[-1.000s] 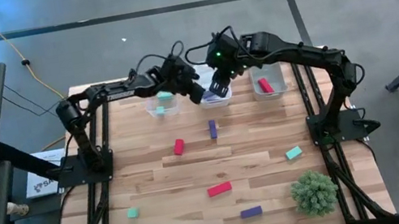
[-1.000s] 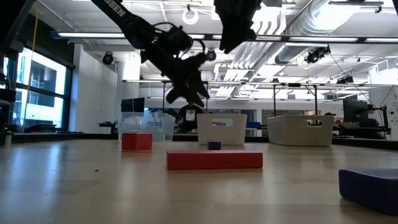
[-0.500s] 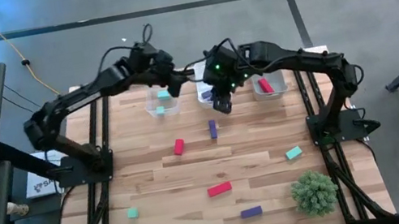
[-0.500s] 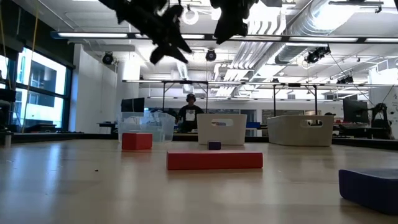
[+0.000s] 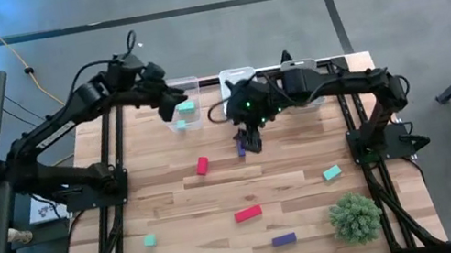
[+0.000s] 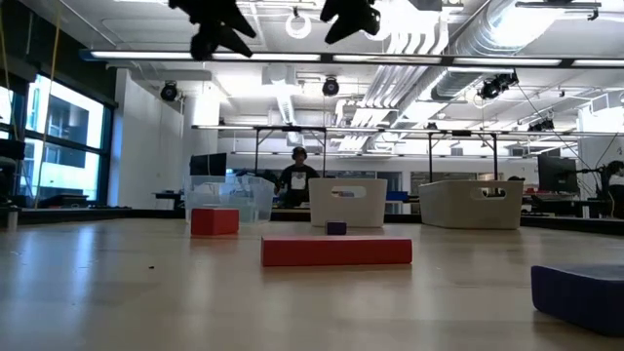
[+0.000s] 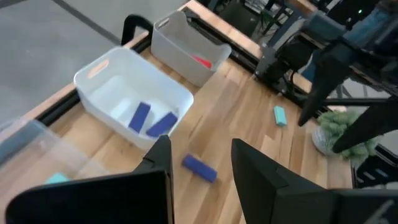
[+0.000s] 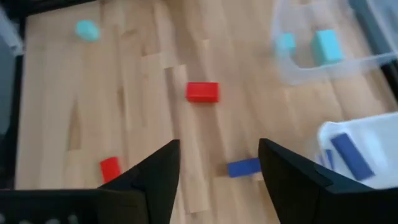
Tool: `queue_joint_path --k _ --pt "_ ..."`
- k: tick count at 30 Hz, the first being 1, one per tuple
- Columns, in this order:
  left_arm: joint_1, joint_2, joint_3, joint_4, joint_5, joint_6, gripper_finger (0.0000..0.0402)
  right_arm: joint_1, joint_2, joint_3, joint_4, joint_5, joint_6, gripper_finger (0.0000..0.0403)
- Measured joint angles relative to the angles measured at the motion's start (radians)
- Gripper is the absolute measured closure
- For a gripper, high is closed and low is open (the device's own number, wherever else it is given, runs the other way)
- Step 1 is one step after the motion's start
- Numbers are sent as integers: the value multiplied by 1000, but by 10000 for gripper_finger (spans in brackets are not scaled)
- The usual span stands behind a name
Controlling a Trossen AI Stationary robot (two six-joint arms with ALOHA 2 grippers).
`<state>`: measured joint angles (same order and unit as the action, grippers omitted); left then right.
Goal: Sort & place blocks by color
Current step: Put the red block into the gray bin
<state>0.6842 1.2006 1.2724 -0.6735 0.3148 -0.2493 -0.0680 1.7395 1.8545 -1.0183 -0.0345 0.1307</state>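
Hovering over the small purple bar block [image 5: 240, 147] on the wooden table [image 5: 175, 210], the right gripper [image 5: 250, 144] is spread, empty; the left gripper [image 5: 169, 108], fingers apart, holds nothing.

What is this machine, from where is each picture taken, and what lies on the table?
It is a robot with two dark arms. One picture looks down from above, one looks level across the table, and two come from cameras on the wrists.

The left end effector hangs over the clear bin with teal blocks. The right end effector is open above a purple block, holding nothing.

The white bin holds purple blocks. Red, teal and purple blocks lie loose beside a green plant ball.
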Motion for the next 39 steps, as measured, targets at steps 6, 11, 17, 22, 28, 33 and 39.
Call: queue_joint_path --k 6,11,17,22,28,33,39 --pt "-12 -48 0 -142 -8 1 320 92 2 -53 71 2 0 192" --pt "-85 -59 0 -235 -66 22 320 165 2 -113 120 52 0 192" --pt "-204 -59 0 -266 -190 18 320 240 2 -166 156 49 23 192" --pt "-286 -59 -1 -289 -221 -8 320 300 2 -231 235 47 26 192" --pt "-373 -59 -1 -340 -341 -55 320 352 2 -334 363 50 73 192" --pt "-416 -59 -1 -341 -364 -70 320 385 1 -419 429 78 105 192" --pt "-426 -58 -1 -341 -365 -88 320 415 8 -500 523 104 116 192"
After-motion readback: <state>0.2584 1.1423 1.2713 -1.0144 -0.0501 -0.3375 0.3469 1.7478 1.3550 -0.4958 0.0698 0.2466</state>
